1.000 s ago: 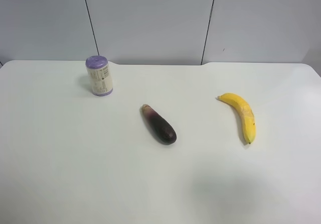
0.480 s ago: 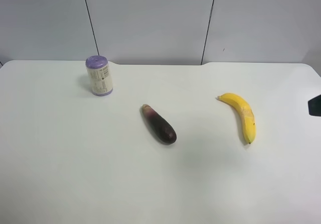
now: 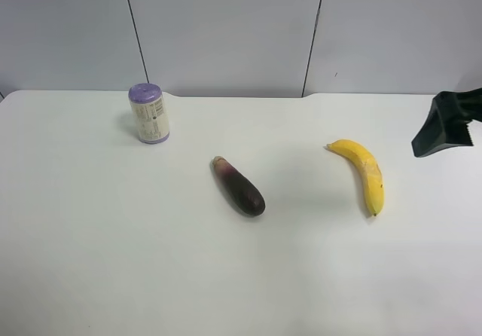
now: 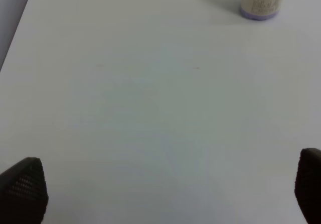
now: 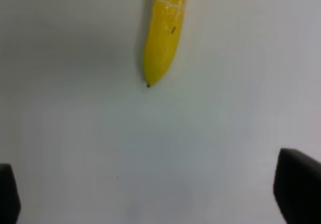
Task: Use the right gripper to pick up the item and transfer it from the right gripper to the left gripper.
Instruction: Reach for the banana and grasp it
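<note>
1. My right gripper [image 3: 446, 125] shows at the right edge of the exterior high view as a black, angular shape over the table [image 3: 113, 261]. The frame cuts off most of it. I cannot tell its height above the surface.
2. Its fingers [image 5: 297, 189] stand wide apart. In the right wrist view the two dark tips sit at opposite edges, with bare table between them, and they grip nothing.
3. The banana [image 3: 365, 172] lies flat on the table, on the same side as my right gripper. It is near the gripper but clearly apart from it. It is curved, with its stalk end toward the back wall [image 3: 226, 27] and its dark tip toward the front.
4. In the right wrist view the banana's dark tip points toward the gap between my fingers and lies well ahead of them. Its far end runs out of frame. One small dark speck shows on the skin.
5. The eggplant [image 3: 239, 187] lies at mid-table, well apart from the banana.
6. The can [image 3: 148, 114] stands upright with a purple lid, near the back edge and well apart from the eggplant.
7. My left gripper [image 4: 165, 189] shows only in the left wrist view. Its fingers are wide apart over bare table, with the can's lower part far ahead.
8. Neither gripper touches the banana.
</note>
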